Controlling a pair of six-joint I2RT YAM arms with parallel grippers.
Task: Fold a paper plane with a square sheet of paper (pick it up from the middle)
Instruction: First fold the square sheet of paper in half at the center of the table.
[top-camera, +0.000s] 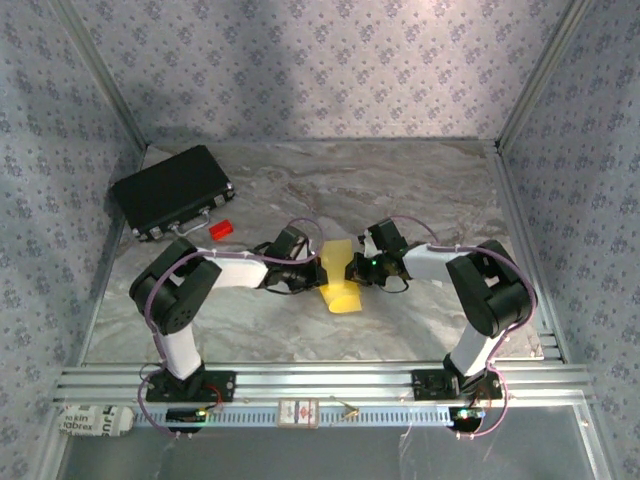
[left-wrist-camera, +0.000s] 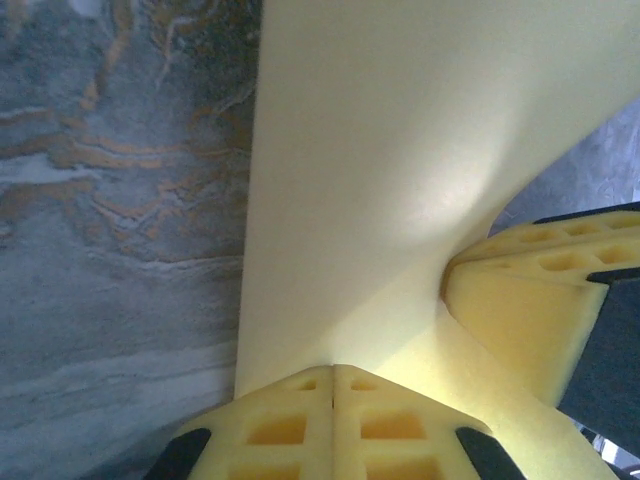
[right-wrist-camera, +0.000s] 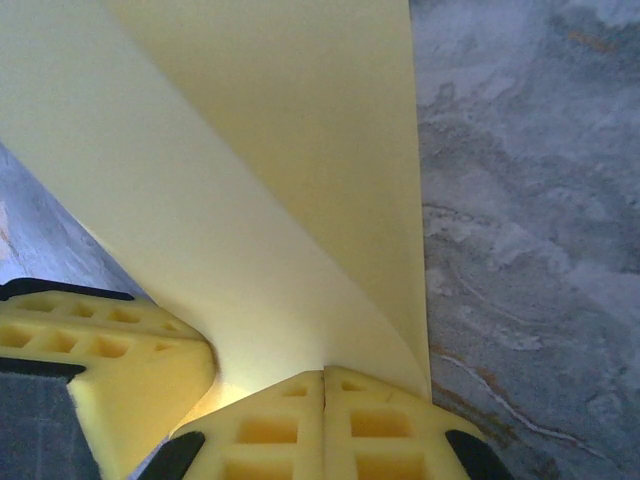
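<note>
The yellow square sheet of paper (top-camera: 338, 274) rests bent between both grippers at the table's middle, on the marble surface. My left gripper (top-camera: 312, 268) is shut on the sheet's left side; in the left wrist view the paper (left-wrist-camera: 380, 180) rises from the closed yellow pads (left-wrist-camera: 290, 420), with the right gripper's pads (left-wrist-camera: 530, 300) close by at the right. My right gripper (top-camera: 362, 266) is shut on the sheet's right side; in the right wrist view the paper (right-wrist-camera: 250, 180) curls up from its closed pads (right-wrist-camera: 370, 425). No paper plane is formed.
A black case (top-camera: 172, 191) lies at the back left with a small red block (top-camera: 221, 229) next to it. Metal frame rails and patterned walls bound the table (top-camera: 420, 190). A rail (top-camera: 330, 380) runs along the near edge.
</note>
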